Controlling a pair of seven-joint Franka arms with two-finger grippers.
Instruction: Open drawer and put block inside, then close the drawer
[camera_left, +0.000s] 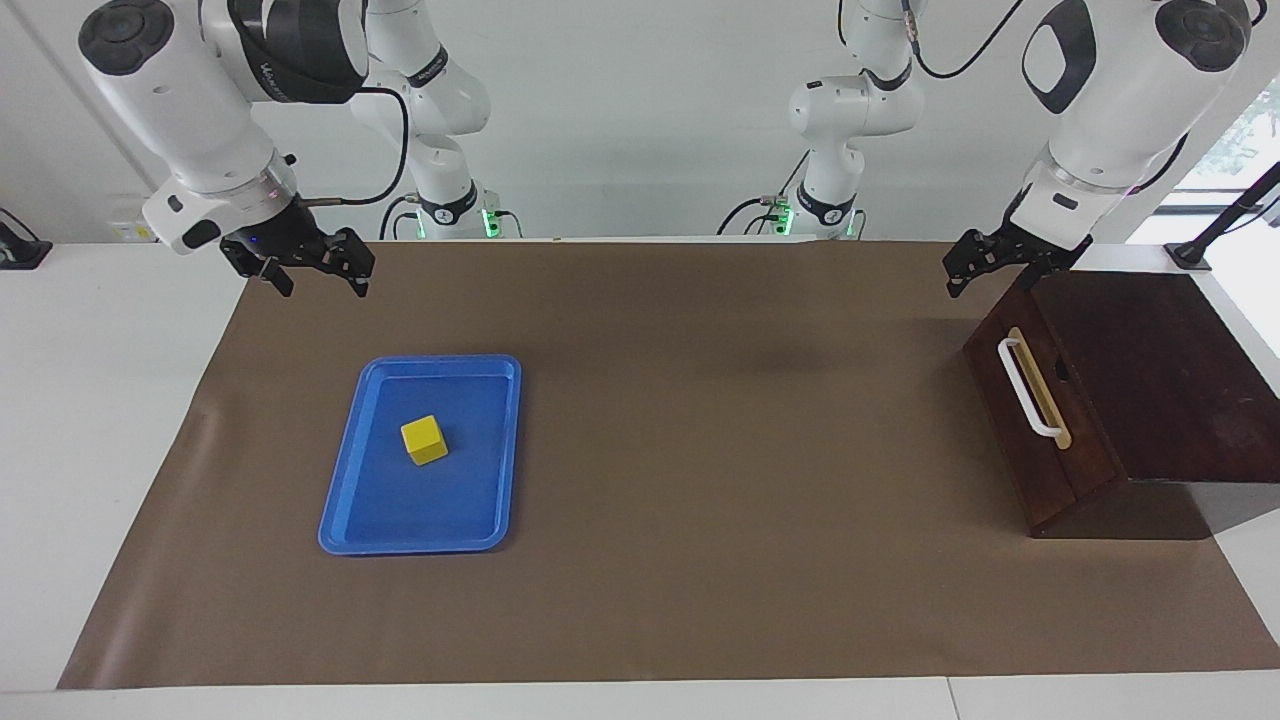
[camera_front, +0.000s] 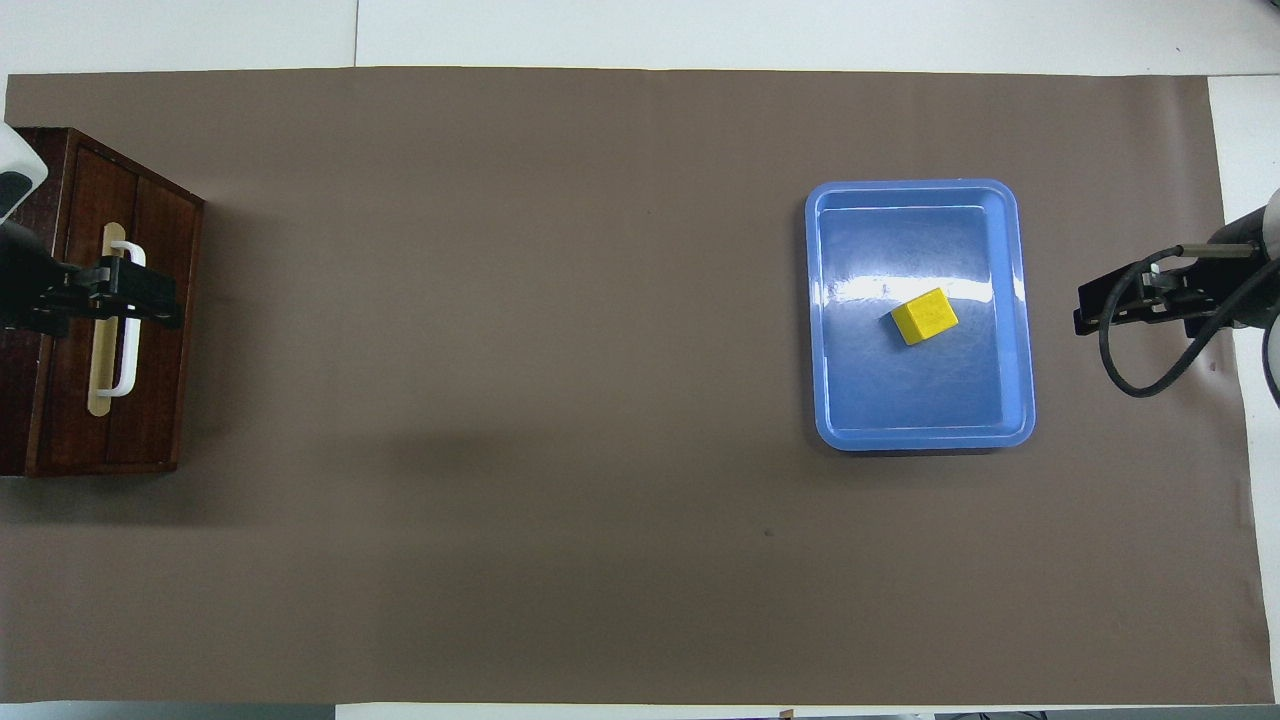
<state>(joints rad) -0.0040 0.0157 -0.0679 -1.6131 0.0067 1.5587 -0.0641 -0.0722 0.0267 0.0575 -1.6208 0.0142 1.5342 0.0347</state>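
Observation:
The dark brown drawer (camera_left: 1020, 455) of the box cabinet (camera_left: 1160, 370) is shut, at the left arm's end of the table. Its white bar handle (camera_left: 1030, 392) sits on a tan strip. My left gripper (camera_left: 990, 275) is open and hangs in the air over the handle. In the overhead view it (camera_front: 125, 295) covers the handle (camera_front: 128, 350). The yellow block (camera_left: 424, 440) lies in the blue tray (camera_left: 420, 545). My right gripper (camera_left: 322, 280) is open and empty, in the air over the mat's edge, clear of the tray.
The blue tray (camera_front: 920, 440) lies toward the right arm's end of the brown mat (camera_front: 560, 400), with the block (camera_front: 925, 316) near its middle. White table shows around the mat.

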